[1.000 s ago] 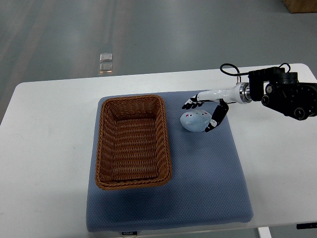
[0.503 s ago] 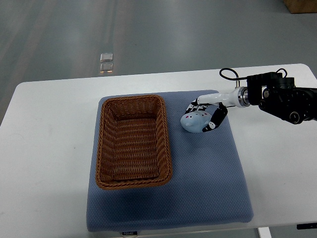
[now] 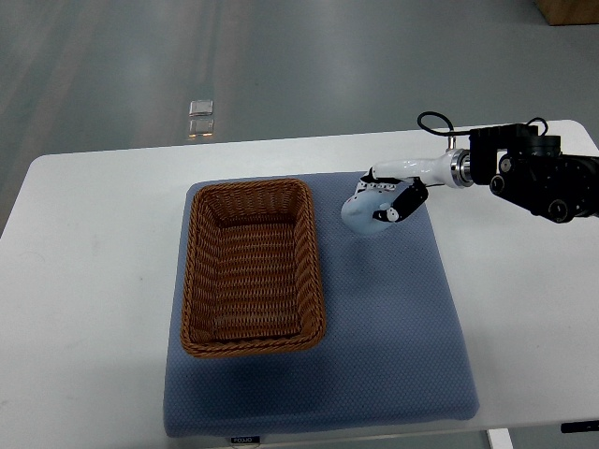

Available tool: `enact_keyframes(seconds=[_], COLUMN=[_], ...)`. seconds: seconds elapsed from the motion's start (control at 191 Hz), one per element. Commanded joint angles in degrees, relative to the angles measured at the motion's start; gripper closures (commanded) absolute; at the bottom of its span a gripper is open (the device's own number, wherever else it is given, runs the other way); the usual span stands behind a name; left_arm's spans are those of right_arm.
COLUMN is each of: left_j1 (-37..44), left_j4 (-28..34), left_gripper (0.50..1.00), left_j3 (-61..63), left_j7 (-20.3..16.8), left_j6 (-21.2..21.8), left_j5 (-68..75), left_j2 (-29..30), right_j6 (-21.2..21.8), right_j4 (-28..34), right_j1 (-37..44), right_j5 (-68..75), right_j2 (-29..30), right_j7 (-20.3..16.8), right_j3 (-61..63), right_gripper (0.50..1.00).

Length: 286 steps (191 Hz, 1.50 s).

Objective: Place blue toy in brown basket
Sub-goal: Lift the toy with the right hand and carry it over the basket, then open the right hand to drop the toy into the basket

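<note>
A grey floor lies behind a white tabletop [image 3: 103, 281], and on the floor beyond the tabletop's far edge sit two small pale square things [image 3: 200, 116]. A blue-grey mat [image 3: 393, 337] covers the middle of the tabletop. The brown basket [image 3: 251, 267], a woven rectangular one, stands on the mat's left half with its long side running away from the robot; its inside shows only bare weave.

Just to the right of the brown basket's far right corner, apart from its rim, is the blue toy [image 3: 359, 213], a pale rounded thing with small dark marks on it. The right robot hand [image 3: 386, 199] is closed around it: white fingers with black tips [image 3: 394, 211] wrap over the toy's top and right side. A soft shadow on the mat falls under the toy; whether the toy touches the mat or hangs just above it cannot be told.

The right arm [image 3: 533, 173], black with a looped cable, reaches in from the right of the basket, over the tabletop's far right corner.
</note>
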Motion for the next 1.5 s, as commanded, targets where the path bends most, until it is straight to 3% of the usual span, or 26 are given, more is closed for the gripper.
enact_keyframes(seconds=[0.0,0.188,0.513,0.597,0.827,0.874,0.984,1.225,1.492], left_j1=[0.0,-0.1,0.1,0.1,0.2,0.1,0.1,0.2,0.2], left_j4=[0.0,0.0,0.0,0.0,0.0,0.0,0.0,0.0,0.0], left_gripper=[0.500,0.500,0.500,0.500,0.500,0.500,0.500,0.500,0.500], left_j3=[0.0,0.0,-0.1,-0.1,-0.1,-0.1,-0.1,0.0,-0.1], left_j7=[0.0,0.0,0.0,0.0,0.0,0.0,0.0,0.0,0.0], left_j6=[0.0,0.0,0.1,0.1,0.1,0.0,0.1,0.0,0.1], left_j5=[0.0,0.0,0.0,0.0,0.0,0.0,0.0,0.1,0.0], left_j2=[0.0,0.0,0.0,0.0,0.0,0.0,0.0,0.0,0.0], right_j6=[0.3,-0.1,-0.1,-0.1,0.1,0.1,0.1,-0.6,-3.7], right_j4=[0.7,2.5,1.6,-0.2,-2.1,-2.3,-2.5,-2.6,-4.8], right_j1=[1.7,6.2,9.0,8.7,7.0,6.7,5.6,4.3,0.4], right_j5=[0.4,0.4,0.2,0.2,-0.4,-0.3,0.2,1.0,15.8], right_j2=[-1.4,0.2,14.5,17.0,18.7,18.8,18.6,16.1,11.1], right_j7=[0.2,0.5,0.6,0.5,0.4,0.3,0.1,0.1,-1.8], right_j3=[2.3,2.4,1.7,1.5,1.5,1.5,1.5,2.8,10.8], right_gripper=[1.000,1.000,0.983,0.957,0.771,0.705,0.603,0.593,0.595])
